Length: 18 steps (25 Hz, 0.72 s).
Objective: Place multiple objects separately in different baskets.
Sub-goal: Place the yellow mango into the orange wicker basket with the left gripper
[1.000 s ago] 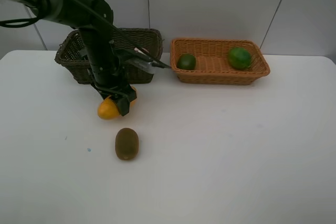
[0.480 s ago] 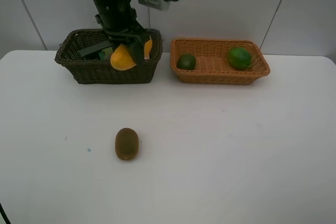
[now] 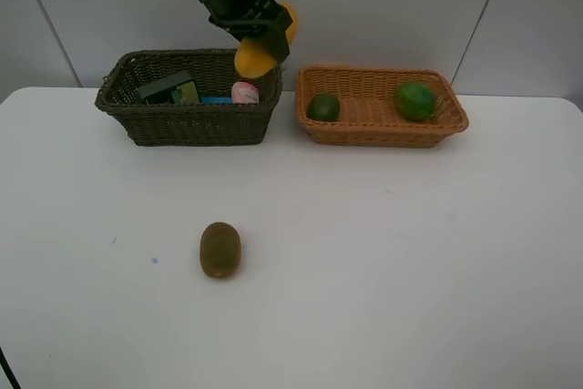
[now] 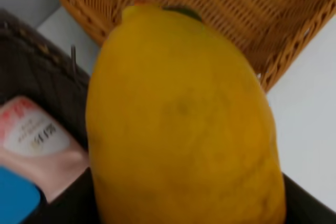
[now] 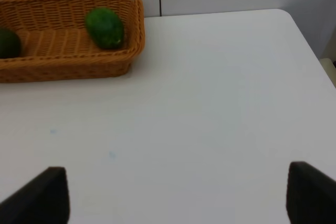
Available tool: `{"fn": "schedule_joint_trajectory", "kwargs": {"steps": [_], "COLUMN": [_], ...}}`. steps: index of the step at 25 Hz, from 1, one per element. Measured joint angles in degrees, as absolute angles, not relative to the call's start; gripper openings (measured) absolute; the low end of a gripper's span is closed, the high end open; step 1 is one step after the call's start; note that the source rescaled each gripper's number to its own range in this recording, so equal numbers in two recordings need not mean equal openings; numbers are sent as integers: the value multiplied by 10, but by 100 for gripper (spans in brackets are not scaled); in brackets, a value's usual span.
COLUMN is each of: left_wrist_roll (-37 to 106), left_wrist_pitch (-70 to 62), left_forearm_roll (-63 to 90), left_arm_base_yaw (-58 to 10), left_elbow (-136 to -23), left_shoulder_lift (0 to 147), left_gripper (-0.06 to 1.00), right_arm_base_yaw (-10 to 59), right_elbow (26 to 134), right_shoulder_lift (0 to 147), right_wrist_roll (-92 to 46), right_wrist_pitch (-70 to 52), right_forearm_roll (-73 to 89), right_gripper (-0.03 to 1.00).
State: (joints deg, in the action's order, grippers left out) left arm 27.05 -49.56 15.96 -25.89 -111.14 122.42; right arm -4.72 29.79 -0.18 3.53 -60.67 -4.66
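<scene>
In the exterior high view, my left pincer (image 3: 264,38) clamped the yellow mango (image 3: 258,54) in the air at 12 o'clock, above the gap between the dark basket (image 3: 187,123) and the tan basket (image 3: 383,129); the kiwi (image 3: 219,249) lay on the table (image 3: 410,261) at 7 o'clock. In the left wrist view, the mango (image 4: 178,119) filled the frame. In the right wrist view, my right pincer (image 5: 176,192) stood released over bare table, holding nothing.

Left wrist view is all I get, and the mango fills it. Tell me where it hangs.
Observer: The left gripper holds the mango in the air above the dark basket's right end, near the orange basket.
Operator: Name any loose item on the table.
Observer: One, the kiwi, lying on the table in front of the dark basket.
Operator: Report the right gripper.
Observer: The right gripper is open, holding nothing, above the white table.
</scene>
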Motion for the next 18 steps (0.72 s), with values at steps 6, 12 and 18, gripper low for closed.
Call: {"fn": "schedule_joint_trajectory", "kwargs": {"steps": [6, 12, 18], "left_wrist_roll": [315, 342, 345], "left_wrist_pitch": [-392, -289, -196], "left_forearm_roll": [174, 189, 204], "left_arm_base_yaw": [-286, -311, -328], "left_elbow": [-1111, -1111, -1111], "left_shoulder_lift": [1255, 1291, 1336], "left_gripper": [51, 51, 51], "right_arm_base_yaw": [-47, -47, -47], "right_elbow": [298, 298, 298], "right_shoulder_lift": [-2, -2, -2], "right_wrist_roll": [35, 35, 35], "right_wrist_pitch": [-607, -607, -607], "right_forearm_roll": [-47, -47, -47], "right_gripper": [100, 100, 100]}}
